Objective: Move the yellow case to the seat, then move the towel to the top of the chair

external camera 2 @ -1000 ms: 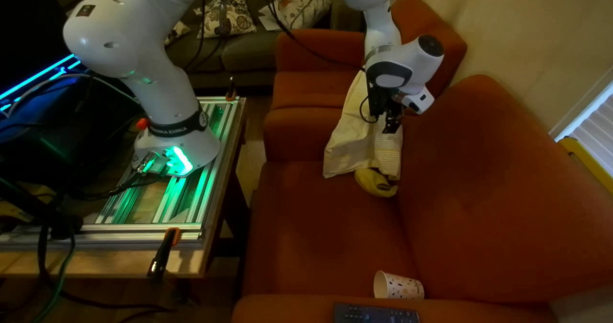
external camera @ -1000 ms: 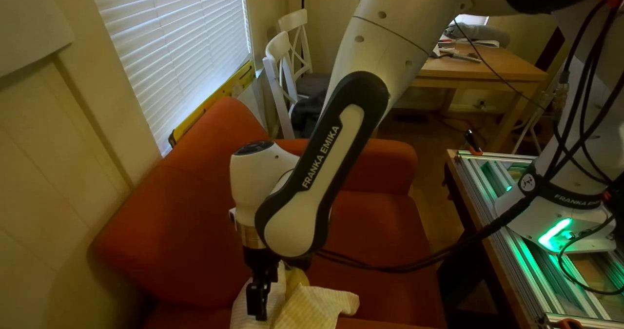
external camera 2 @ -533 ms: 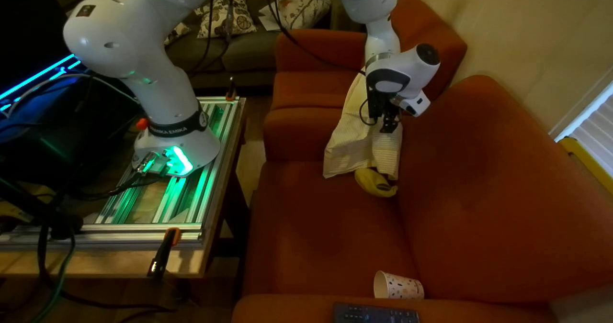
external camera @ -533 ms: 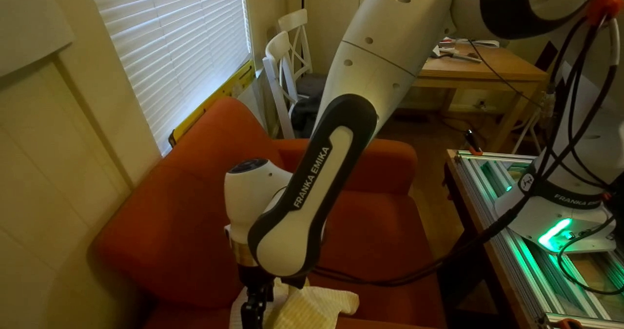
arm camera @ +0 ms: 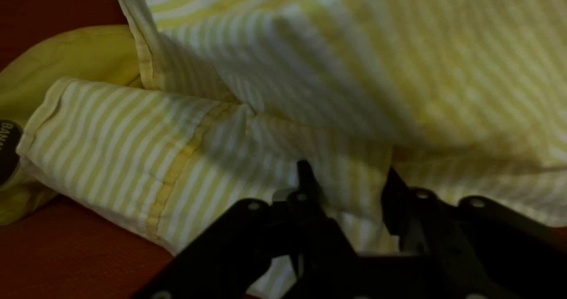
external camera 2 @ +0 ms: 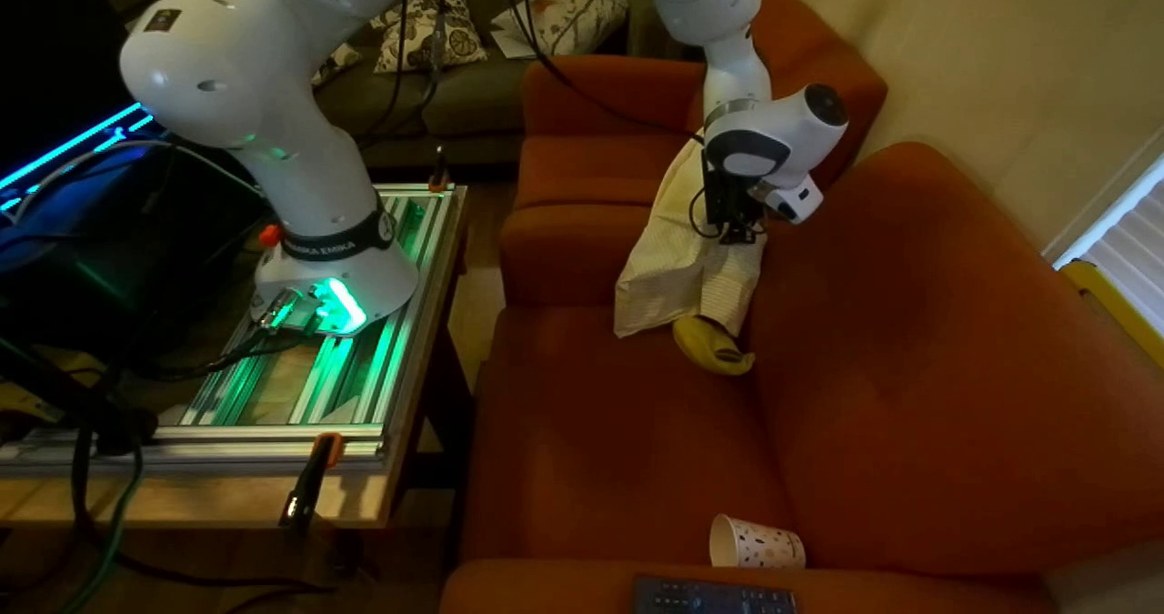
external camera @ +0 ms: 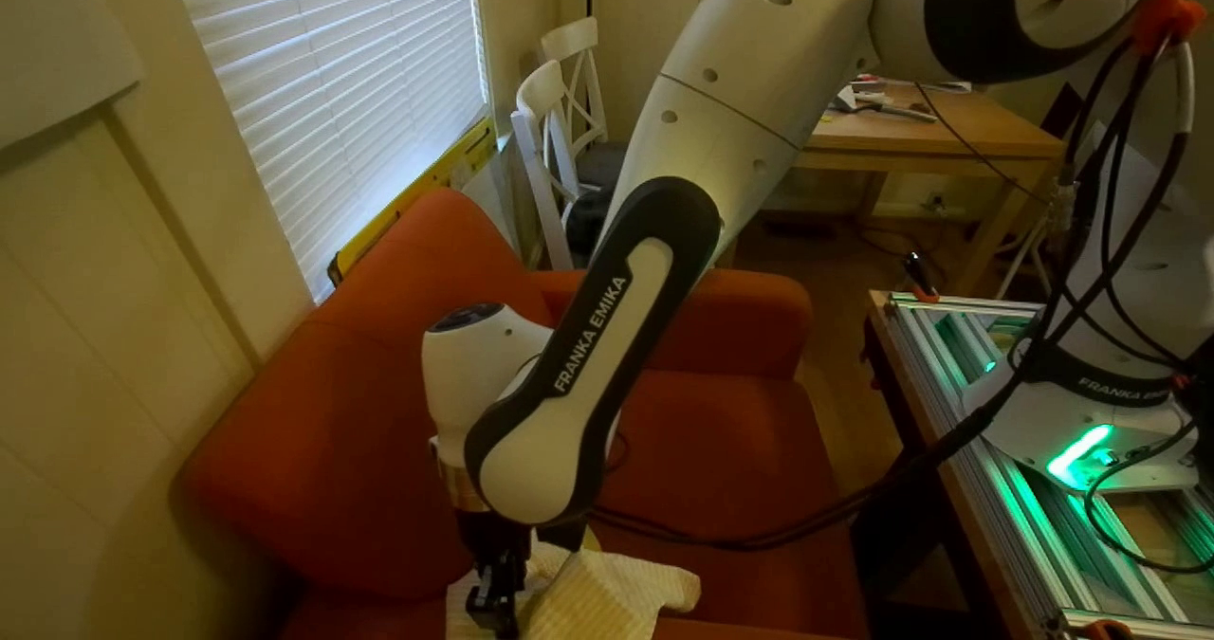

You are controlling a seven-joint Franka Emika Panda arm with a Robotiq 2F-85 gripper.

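Towel (external camera 2: 668,273): yellow-and-white striped, creased; in an exterior view draped over the far armrest (external camera 2: 564,250), its near end reaching the seat (external camera 2: 618,432).
Yellow case (external camera 2: 711,346): banana-shaped, lying on the seat, partly covered by the towel's near end; its dark label is cut by the wrist view's left edge.
Gripper (arm camera: 347,169): pointed down at the towel; fingertips (arm camera: 306,177) apart, striped cloth showing in the gap; whether that cloth is pinched, cannot tell.
Backrest (external camera 2: 946,341): orange, to the right of seat and towel.
Paper cup (external camera 2: 759,544): on its side on the seat, just beside the near armrest (external camera 2: 536,591), well apart from the case.
Remote (external camera 2: 714,598): resting on the near armrest, partly out of frame.
White chairs (external camera: 541,90): far side in an exterior view, left of the wooden table (external camera: 996,123).
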